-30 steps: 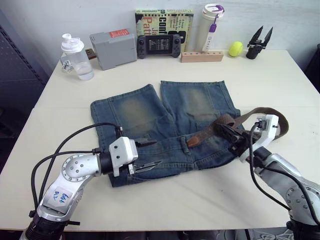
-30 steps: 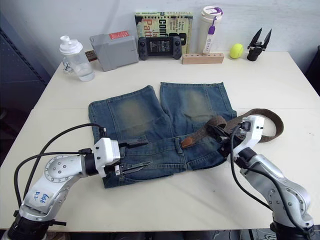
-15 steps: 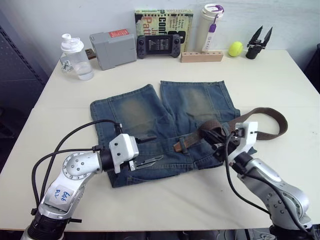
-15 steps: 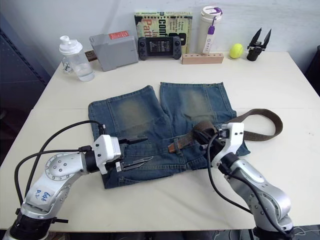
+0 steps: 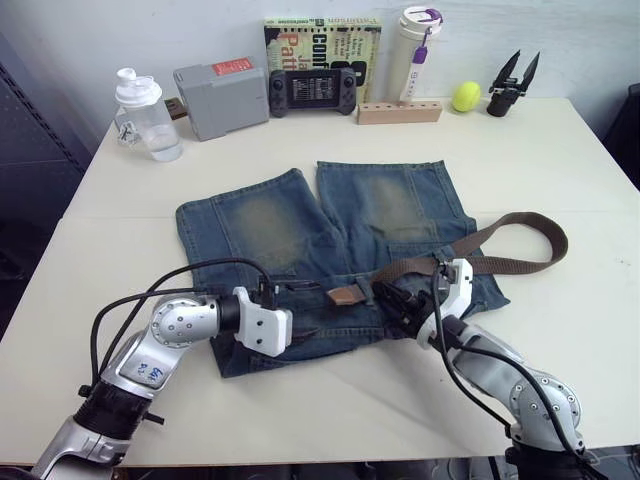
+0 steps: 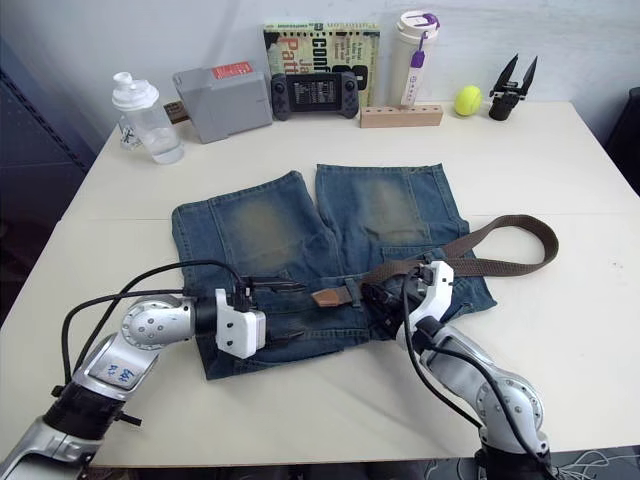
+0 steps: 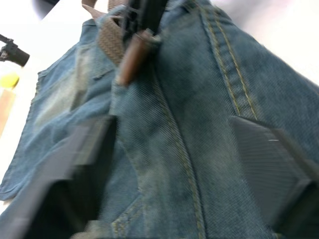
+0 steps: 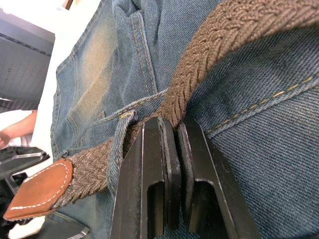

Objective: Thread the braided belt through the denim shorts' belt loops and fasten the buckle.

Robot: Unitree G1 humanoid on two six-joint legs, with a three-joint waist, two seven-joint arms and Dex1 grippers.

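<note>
Belt: You can see one long dark-brown woven braided belt (image 5: 520, 225). It runs across the waist of the shorts, side to side, and its smooth brown leather tip (image 5: 346, 295) points to the robot's left. Its other end bends in a big loop on the table, to the right of the shorts.
Shorts: One pair of faded blue denim shorts (image 5: 290, 225) lies flat in the middle of the white table (image 5: 560, 140). The two wide legs point away from you and the waist is on the near side. Each leg has a lighter brownish worn patch.
Loop: In the right wrist view, the woven strap goes under one narrow blue denim belt loop (image 8: 121, 137), and the tip sticks out past it.
Right claw: Your right gripper (image 8: 170, 130) is pressed together on the woven strap, just beside that loop.
Left claw: Your left gripper (image 6: 285, 312) is spread wide, just above the denim near the waist, with the leather tip just ahead of it. It pinches nothing.
Back of table: one clear bottle (image 5: 140, 115), one grey box (image 5: 222, 85), one yellow ball (image 5: 465, 96).
</note>
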